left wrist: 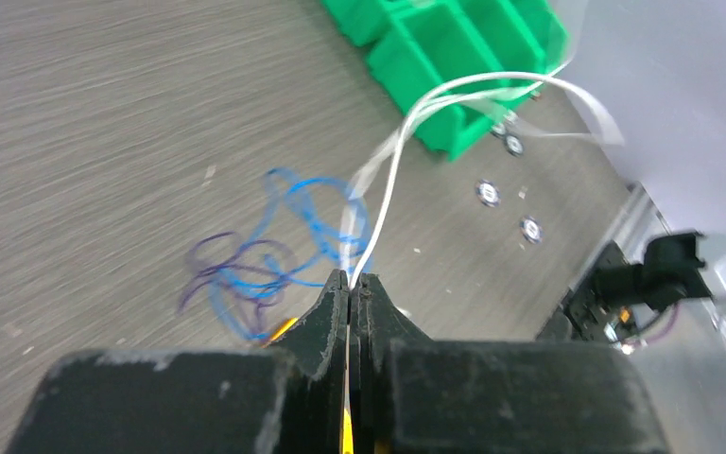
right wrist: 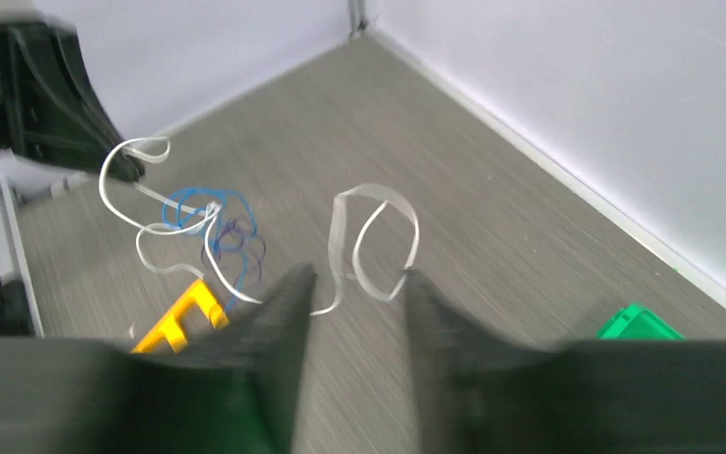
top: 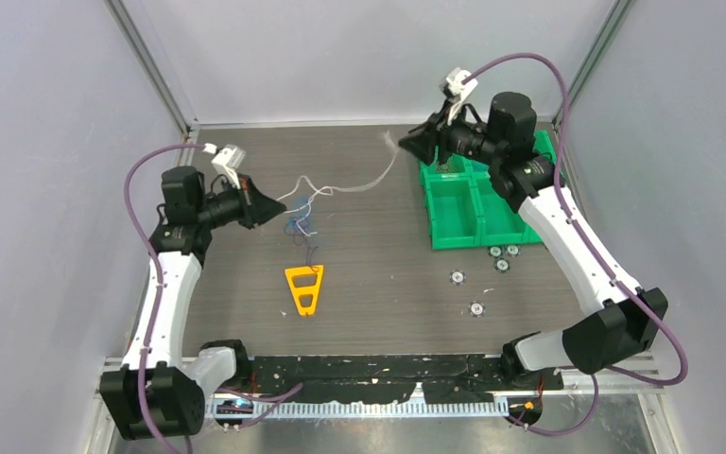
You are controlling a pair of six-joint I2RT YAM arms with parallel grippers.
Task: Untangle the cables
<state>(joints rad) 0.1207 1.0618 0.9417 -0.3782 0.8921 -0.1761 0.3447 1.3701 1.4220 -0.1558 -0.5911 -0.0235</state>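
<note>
Right wrist view: right gripper (right wrist: 356, 276) fingers (right wrist: 274, 331) smeared by blur, edges unreadable. The green bin (right wrist: 638, 323) is cut off low in the frame, and the yellow triangle (right wrist: 178, 320) is partly hidden behind one finger. Left wrist view: triangle nearly all hidden behind left gripper (left wrist: 350, 279), white cable (left wrist: 406, 123) end lost between the closed jaws, bins clipped by the top edge. Top view: blue and purple cables (top: 302, 225) too fine to trace crossings, small round discs (top: 477, 308) too small to identify.

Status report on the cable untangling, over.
Left gripper shut on white cable. Right gripper open, nothing gripped. Blue and purple cables bunched around white cable, beside yellow triangle.
</note>
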